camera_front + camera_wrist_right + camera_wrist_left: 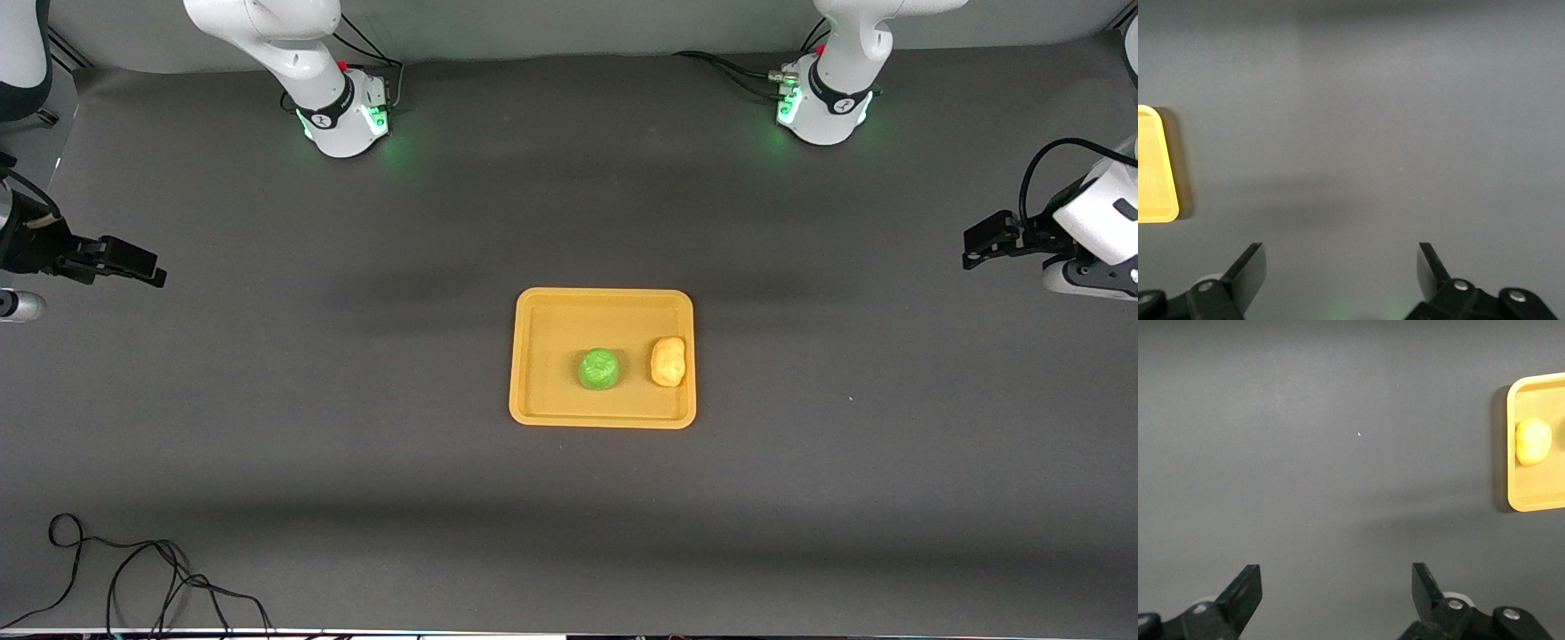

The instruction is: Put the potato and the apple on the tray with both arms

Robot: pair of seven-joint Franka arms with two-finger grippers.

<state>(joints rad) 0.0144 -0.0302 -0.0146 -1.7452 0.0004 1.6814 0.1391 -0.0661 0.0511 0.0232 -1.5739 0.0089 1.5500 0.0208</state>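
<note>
The yellow-orange tray [544,356] lies flat in the middle of the dark table. On it rests the green apple [600,369], and beside that, toward the left arm's end, the pale yellow potato [668,361]. My left gripper [975,248] hangs over the table's edge at its own end, well apart from the tray, open and holding nothing. In the left wrist view its gripper [1336,577] frames bare mat, with the potato [1533,441] and a corner of the tray [1538,501] farther off. At the other end, my right gripper [149,269] is open and empty; the right wrist view shows that gripper [1341,257] and a tray corner [1155,175].
The two arm bases [347,116] [822,107] glow green along the edge farthest from the front camera. A looped black cable [133,569] lies at the nearest edge toward the right arm's end. A small silver object [18,305] sits by the right gripper.
</note>
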